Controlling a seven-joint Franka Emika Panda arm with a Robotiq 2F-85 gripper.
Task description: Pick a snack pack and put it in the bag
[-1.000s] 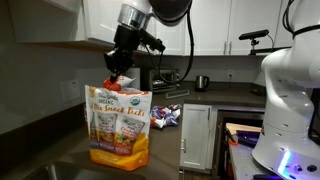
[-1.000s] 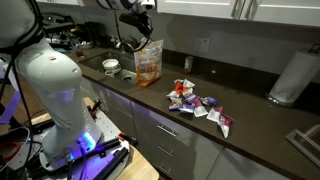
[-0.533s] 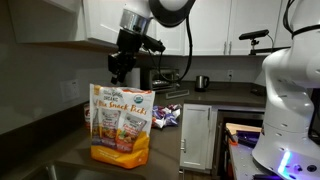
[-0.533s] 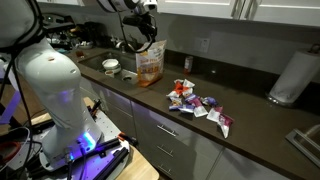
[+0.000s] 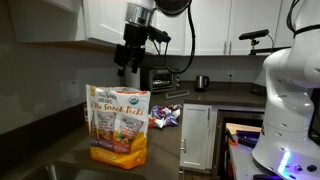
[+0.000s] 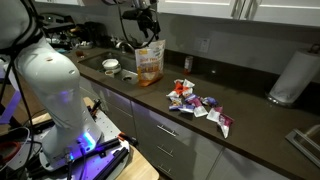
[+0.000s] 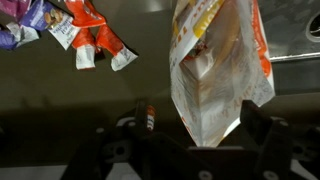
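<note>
Several reddish-orange snack packs lie among the packets (image 6: 200, 102) piled on the counter (image 6: 255, 118), apart from the bag (image 5: 118, 122), over which the gripper (image 5: 127, 66) hangs, jaws spread wide and empty, after letting a red pack go into the bag, where it can be seen.

The arm (image 5: 288, 85) wears glossy white, rounded shells, with a blue light (image 5: 284, 160) glowing low on its base. A grey metal wrist ring (image 5: 136, 12) sits above the black pincer (image 5: 126, 66), and a thin black cable (image 5: 190, 45) loops alongside.
</note>
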